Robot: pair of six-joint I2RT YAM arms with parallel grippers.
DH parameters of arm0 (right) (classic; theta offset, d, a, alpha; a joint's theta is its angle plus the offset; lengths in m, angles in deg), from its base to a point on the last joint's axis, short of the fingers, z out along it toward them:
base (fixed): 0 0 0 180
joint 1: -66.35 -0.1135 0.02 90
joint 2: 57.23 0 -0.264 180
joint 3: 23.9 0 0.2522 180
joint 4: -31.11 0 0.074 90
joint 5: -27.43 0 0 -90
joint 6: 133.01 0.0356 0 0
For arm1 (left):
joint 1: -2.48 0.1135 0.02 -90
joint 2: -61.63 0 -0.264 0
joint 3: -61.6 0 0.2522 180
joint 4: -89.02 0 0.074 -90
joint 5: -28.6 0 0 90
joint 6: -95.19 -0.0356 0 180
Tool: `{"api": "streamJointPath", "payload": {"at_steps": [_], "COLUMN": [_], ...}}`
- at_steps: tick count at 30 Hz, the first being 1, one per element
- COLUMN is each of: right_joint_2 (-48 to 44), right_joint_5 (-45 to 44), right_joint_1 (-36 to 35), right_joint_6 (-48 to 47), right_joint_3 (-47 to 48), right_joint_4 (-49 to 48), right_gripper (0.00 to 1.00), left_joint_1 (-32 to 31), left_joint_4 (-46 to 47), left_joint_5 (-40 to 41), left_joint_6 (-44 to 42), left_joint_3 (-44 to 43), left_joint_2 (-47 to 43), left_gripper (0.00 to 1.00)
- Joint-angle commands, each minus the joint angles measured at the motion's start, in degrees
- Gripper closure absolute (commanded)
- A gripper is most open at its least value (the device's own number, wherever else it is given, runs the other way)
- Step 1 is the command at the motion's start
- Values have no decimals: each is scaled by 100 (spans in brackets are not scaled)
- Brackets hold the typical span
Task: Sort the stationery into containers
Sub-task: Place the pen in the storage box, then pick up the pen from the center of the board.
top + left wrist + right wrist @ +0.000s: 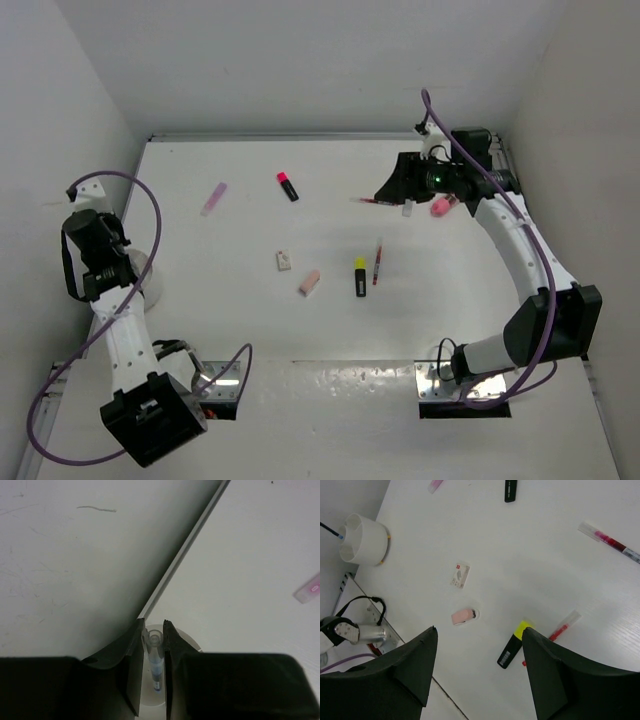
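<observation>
The left gripper (153, 630) is pinching a thin blue pen (156, 666), its jaws pressed almost together around the slim barrel. The pen is running lengthwise between the fingers, with its clear end showing at the fingertips. Directly beneath this gripper the round white tub (370, 547) is standing, and the pen's end is reaching over its opening, so a drop into the tub looks to be the step in hand. The right gripper (479, 640) is hovering above the table (545, 580) with its jaws spread wide and nothing between them. Just below and ahead of it a pink eraser (464, 616) is lying flat, with a whitish eraser (460, 574) a little farther ahead. A yellow-capped highlighter (512, 645) is lying close beside one finger, nearly touching a red pen (561, 629), and a second red pen (612, 542) is lying well off to that same side. The pens are probably very light, stiff and smooth, so one is likely to swivel or slide in a pinch unless it is taken near the middle of the barrel. The erasers look light, rubbery and low to the table, and would best be gripped across their short sides. The highlighter is thicker and should sit firmly if held across its black body, not on the cap.
</observation>
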Motion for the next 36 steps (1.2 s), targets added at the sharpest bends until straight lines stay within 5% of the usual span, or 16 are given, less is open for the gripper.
{"api": "streamJointPath", "payload": {"at_steps": [1,11,13,18,27,30,36], "right_joint_2": [-199,-85,46,424,1145,1618,2647], "right_joint_5": [104,-54,-211,-528,-931,-1335,-1732], "right_joint_1": [63,133,159,247,274,230,160], "right_joint_6": [-32,-409,-620,-1033,-2290,-2860,-3986], "right_joint_3": [-23,-41,55,284,951,1337,2568], "right_joint_4": [-211,-132,-62,70,623,886,1800], "right_gripper": [33,34,35,35,44,54,60], "left_joint_1": [88,167,176,176,185,168,106], "left_joint_4": [745,913,895,632,228,-411,-1748], "left_joint_5": [-334,-167,-194,-177,-510,-1264,-3479], "left_joint_6": [-115,-186,-186,-98,8,-211,-941], "left_joint_3": [18,475,493,432,-332,-947,-2257], "left_joint_2": [-94,-287,-278,-287,-85,178,934], "left_gripper": [100,100,94,60,46,46,22]}}
